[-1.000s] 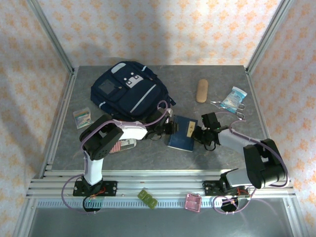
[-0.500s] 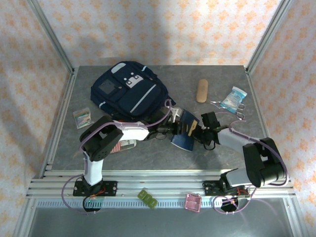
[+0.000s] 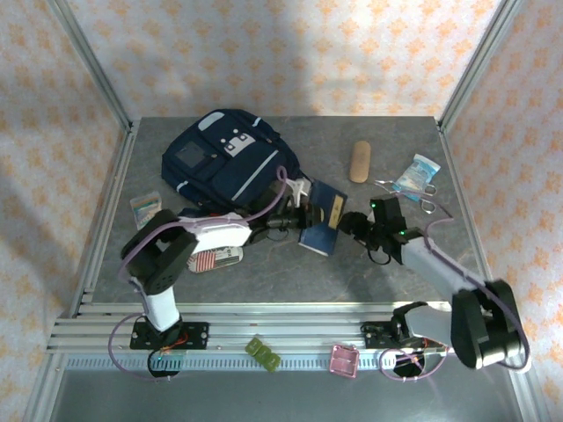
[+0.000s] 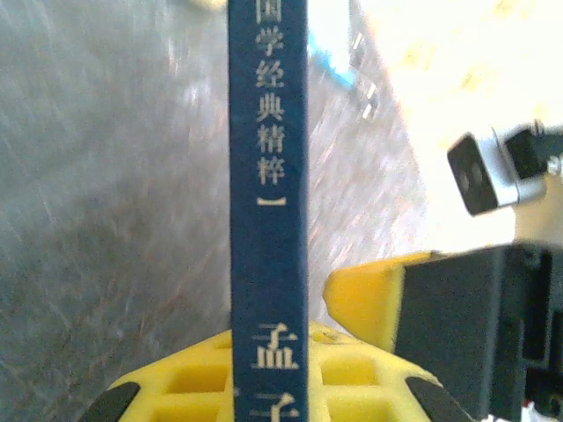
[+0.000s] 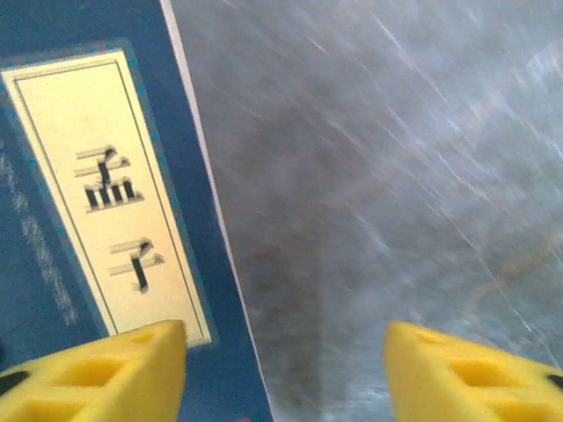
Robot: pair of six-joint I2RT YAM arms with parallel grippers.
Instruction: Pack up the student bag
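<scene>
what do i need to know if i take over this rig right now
Left hand: shut on the navy book, holding it tilted.
Right hand: open, right beside the book, holding nothing.
Student bag: lying flat at the back of the table, left of centre, right next to the book.
Done: book gripped.
Left: get the book into the bag; nothing visibly packed yet.

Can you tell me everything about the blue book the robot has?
The blue book is thin and navy, with a pale yellow label on its cover and pale Chinese characters down its spine. It is shut. The left hand pinches one edge, and it looks tipped up, near the student bag. The open right hand is at its other side.
</scene>
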